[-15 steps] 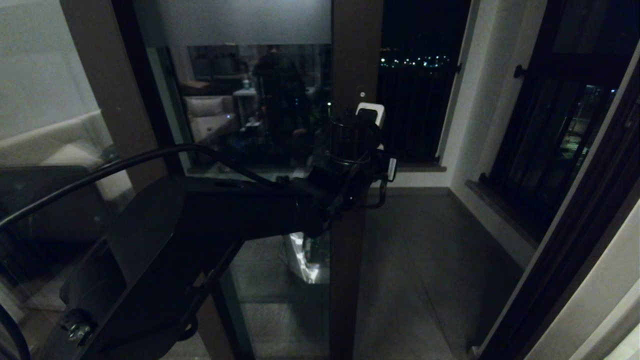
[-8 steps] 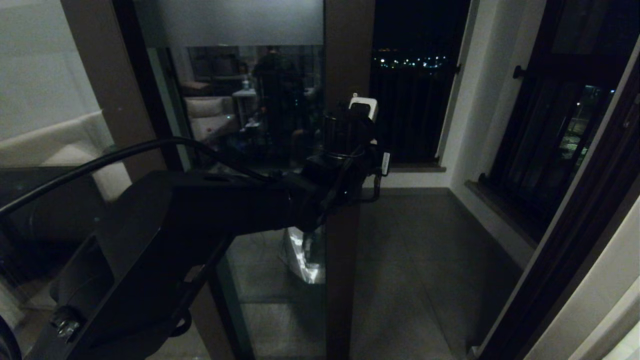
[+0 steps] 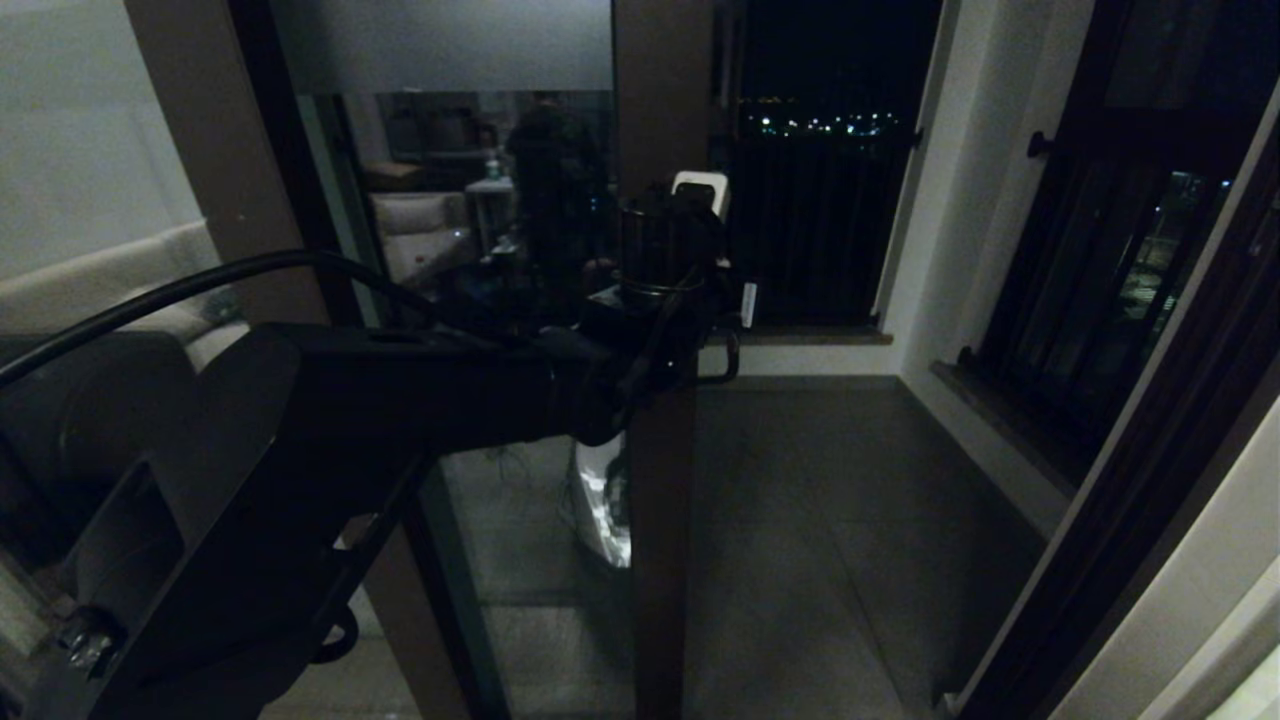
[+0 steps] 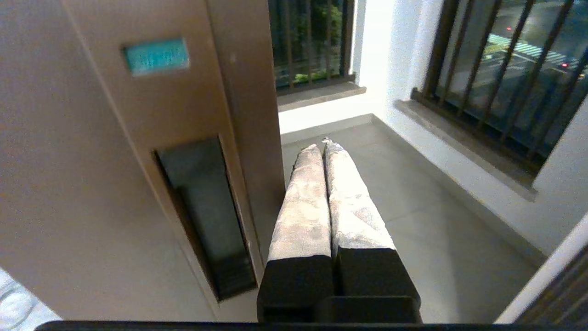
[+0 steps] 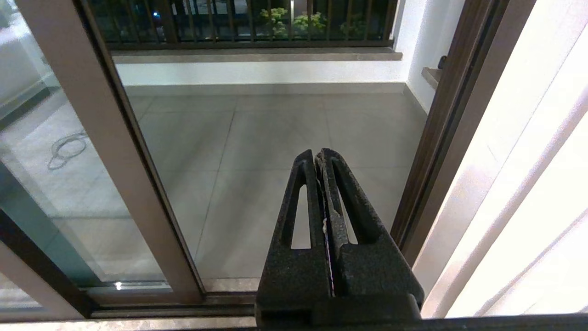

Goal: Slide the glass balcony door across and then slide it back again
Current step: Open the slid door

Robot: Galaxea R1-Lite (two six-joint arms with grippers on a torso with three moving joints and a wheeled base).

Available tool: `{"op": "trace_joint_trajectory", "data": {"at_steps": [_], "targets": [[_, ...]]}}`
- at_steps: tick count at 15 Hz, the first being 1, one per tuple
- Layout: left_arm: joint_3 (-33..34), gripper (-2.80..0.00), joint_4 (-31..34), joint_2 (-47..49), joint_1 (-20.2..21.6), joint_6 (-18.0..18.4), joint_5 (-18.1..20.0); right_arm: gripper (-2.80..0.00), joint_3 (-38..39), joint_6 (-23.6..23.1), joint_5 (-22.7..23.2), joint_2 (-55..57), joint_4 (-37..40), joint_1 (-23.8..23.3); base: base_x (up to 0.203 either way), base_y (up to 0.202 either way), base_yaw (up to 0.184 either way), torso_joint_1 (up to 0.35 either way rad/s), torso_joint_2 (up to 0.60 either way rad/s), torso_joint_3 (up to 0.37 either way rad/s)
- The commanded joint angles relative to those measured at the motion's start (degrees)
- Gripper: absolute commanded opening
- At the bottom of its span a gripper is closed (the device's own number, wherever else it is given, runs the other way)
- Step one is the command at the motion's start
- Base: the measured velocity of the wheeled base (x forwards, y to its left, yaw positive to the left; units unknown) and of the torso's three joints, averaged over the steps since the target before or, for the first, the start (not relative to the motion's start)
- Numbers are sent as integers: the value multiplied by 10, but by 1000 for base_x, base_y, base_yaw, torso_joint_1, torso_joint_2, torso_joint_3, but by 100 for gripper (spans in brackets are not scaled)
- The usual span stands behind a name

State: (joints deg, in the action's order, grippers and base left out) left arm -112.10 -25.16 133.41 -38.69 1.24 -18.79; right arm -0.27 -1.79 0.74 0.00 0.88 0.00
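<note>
From the head view, we see the glass balcony door (image 3: 470, 300) on the left side, with a frosted band across its top. Its brown post (image 3: 655, 500) stands near the middle, and the way out to the balcony floor (image 3: 850, 540) is open on the right of it. Our left arm reaches across to that post. The left end effector (image 3: 700, 200) sits right at the post, about halfway up. A barred side window (image 3: 1100, 280) is far off to the right.

From the left wrist view, we see the left end effector (image 4: 324, 149) clenched, its two fingers (image 4: 303, 207) pressed together with nothing between them. It is just beside the edge of the door post (image 4: 138, 161). A dark handle slot (image 4: 204, 216) is cut into the post, near the fingers.

From the right wrist view, we see the right end effector (image 5: 319, 156) clenched too and holding nothing. It hangs in front of the open doorway, well apart from the door post (image 5: 105, 138) on the left.
</note>
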Motion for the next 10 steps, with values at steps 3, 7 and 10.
{"op": "trace_joint_trajectory", "data": {"at_steps": [3, 7, 10], "targets": [[1, -280, 0, -17, 10, 11, -10, -280, 0, 0, 0, 0, 0, 0, 0, 0, 0, 0, 0, 0], [23, -280, 1, -31, 24, 12, -10, -280, 0, -1, 0, 0, 0, 0, 0, 0, 0, 0, 0, 0], [32, -280, -2, -39, 31, 12, -10, -280, 0, 0, 0, 0, 0, 0, 0, 0, 0, 0, 0, 0]]}}
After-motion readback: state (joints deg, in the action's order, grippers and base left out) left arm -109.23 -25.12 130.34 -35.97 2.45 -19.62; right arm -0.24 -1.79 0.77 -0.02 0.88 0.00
